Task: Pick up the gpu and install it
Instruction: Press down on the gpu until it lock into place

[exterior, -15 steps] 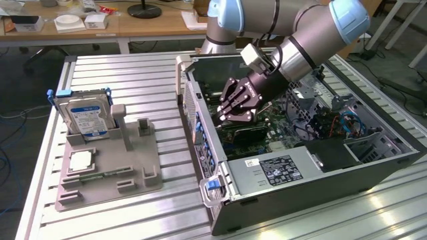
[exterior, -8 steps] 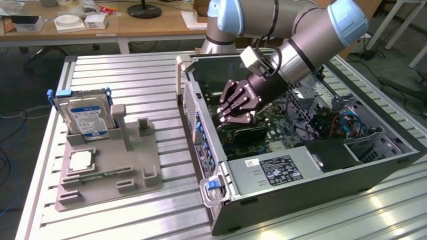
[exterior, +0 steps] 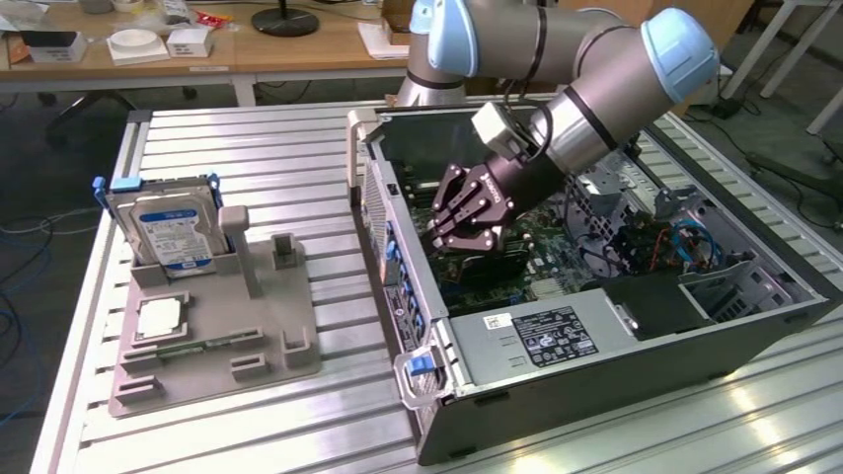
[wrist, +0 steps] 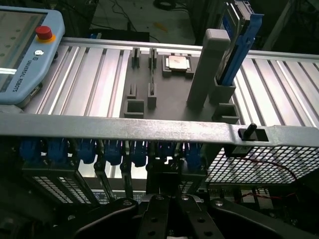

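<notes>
My gripper [exterior: 464, 237] reaches down into the open computer case [exterior: 737, 331], over the motherboard [exterior: 554, 262]. Its fingers [exterior: 455, 222] are shut. Just under the fingertips is a dark flat card, the gpu [exterior: 491, 265], standing low against the board near the case's rear wall. In the wrist view the shut gripper [wrist: 168, 214] points toward the rear slot covers [wrist: 114, 152], and the gpu's body is hidden between and below the fingers.
A grey fixture tray [exterior: 264, 336] lies on the slatted table at the exterior view's left, holding an upright hard drive [exterior: 169, 232], a processor chip [exterior: 161, 316] and a memory stick [exterior: 185, 348]. A teach pendant [wrist: 25, 55] lies on the table beyond the case wall [wrist: 149, 129].
</notes>
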Tool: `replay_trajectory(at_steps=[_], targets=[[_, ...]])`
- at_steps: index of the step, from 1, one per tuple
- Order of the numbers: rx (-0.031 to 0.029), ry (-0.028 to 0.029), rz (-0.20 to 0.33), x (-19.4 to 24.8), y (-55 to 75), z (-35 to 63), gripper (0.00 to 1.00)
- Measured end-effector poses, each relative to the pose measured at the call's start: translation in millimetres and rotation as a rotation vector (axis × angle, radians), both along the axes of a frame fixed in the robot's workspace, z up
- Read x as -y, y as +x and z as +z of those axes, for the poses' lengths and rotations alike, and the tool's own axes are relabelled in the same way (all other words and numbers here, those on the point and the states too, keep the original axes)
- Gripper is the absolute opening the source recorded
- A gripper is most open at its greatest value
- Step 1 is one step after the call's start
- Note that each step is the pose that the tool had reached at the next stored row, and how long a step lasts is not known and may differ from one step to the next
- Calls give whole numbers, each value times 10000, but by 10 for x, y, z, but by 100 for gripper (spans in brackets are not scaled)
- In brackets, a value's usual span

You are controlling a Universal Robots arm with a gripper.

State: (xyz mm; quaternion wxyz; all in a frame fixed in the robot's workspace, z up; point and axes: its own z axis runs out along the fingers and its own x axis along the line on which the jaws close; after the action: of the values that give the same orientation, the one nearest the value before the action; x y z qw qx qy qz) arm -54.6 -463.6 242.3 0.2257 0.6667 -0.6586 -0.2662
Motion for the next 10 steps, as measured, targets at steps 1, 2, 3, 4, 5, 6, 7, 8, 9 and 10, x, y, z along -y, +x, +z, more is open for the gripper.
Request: replay_trajectory(at_steps=[1,2,3,4,5,6,7,8,9,10], targets=[[-2,-2,1,0,6,0,10],[-1,0,2,0,18,-1,10],[0,1,4,0,35,-1,10],[2,3,5,0,48,-2,10],[2,3,5,0,55,-3,10],[1,4,6,0,58,-2,10],[4,2,8,0,58,-2,10],[29,-1,13,0,58,-1,10],[99,-3,21,0,57,-1,10],[185,-1,30,0,58,-3,10]])
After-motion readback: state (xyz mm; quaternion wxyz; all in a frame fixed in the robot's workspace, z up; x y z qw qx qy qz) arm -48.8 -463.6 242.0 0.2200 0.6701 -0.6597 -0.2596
